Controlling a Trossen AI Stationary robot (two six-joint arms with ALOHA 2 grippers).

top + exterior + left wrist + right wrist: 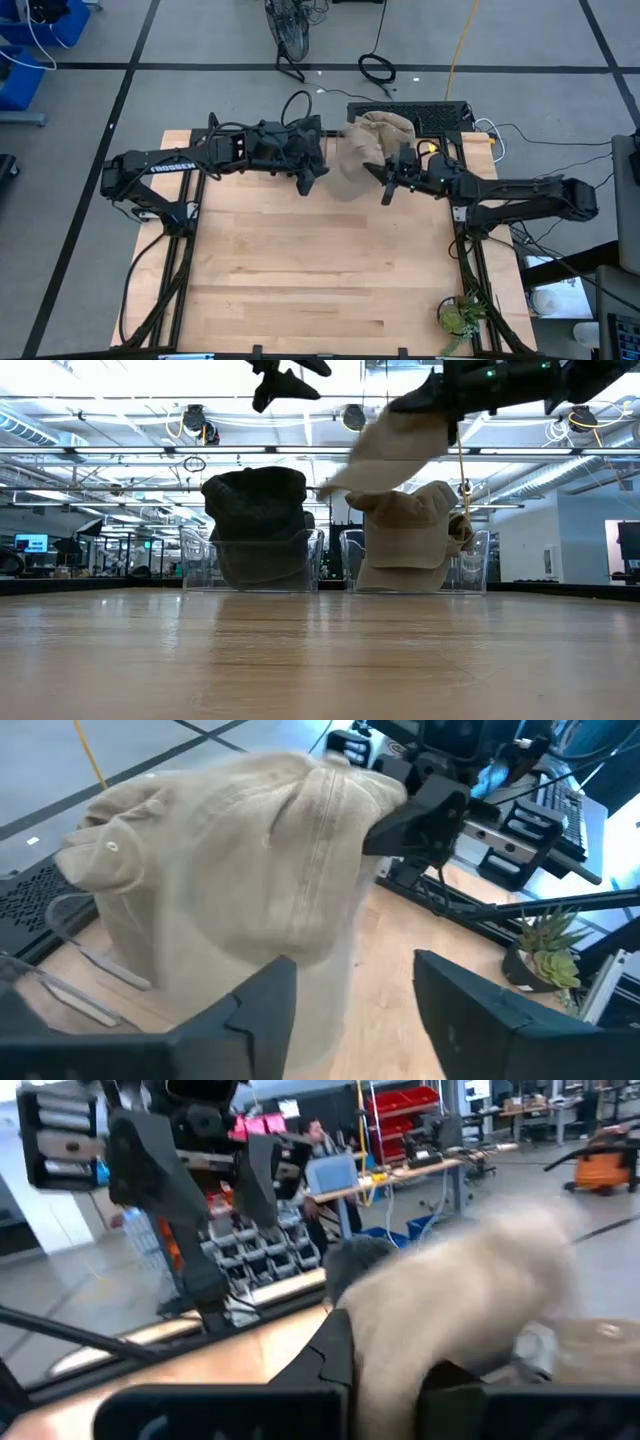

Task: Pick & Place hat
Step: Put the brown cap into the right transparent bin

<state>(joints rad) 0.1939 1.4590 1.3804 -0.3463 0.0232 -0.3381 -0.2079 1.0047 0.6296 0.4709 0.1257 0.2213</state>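
A beige hat (pixel 348 172) hangs in the air between my two grippers, above the table's far part; in the low view the hat (pixel 395 448) is well above the wood. My right gripper (pixel 382 183) is shut on it. My left gripper (pixel 312 180) is open and faces the hat from the table's left, its fingers (pixel 262 1008) short of the cloth. Behind, a pile of beige hats (pixel 412 540) sits in a clear bin, and a pile of black hats (pixel 255 525) in a second clear bin (pixel 200 565). My right gripper (pixel 420 818) holds the beige hat by the edge of its crown (pixel 362 805), pinched between the two fingers, coming level from the table's right. The hat is lifted clear of the table and droops below and leftward of the fingers, its brim (pixel 335 482) lowest.
The two clear bins stand side by side at the table's far edge. A black mesh panel and cables lie behind them. A small potted plant (pixel 460 315) sits at the near right corner. Bare wood (pixel 320 270) spreads across the near half.
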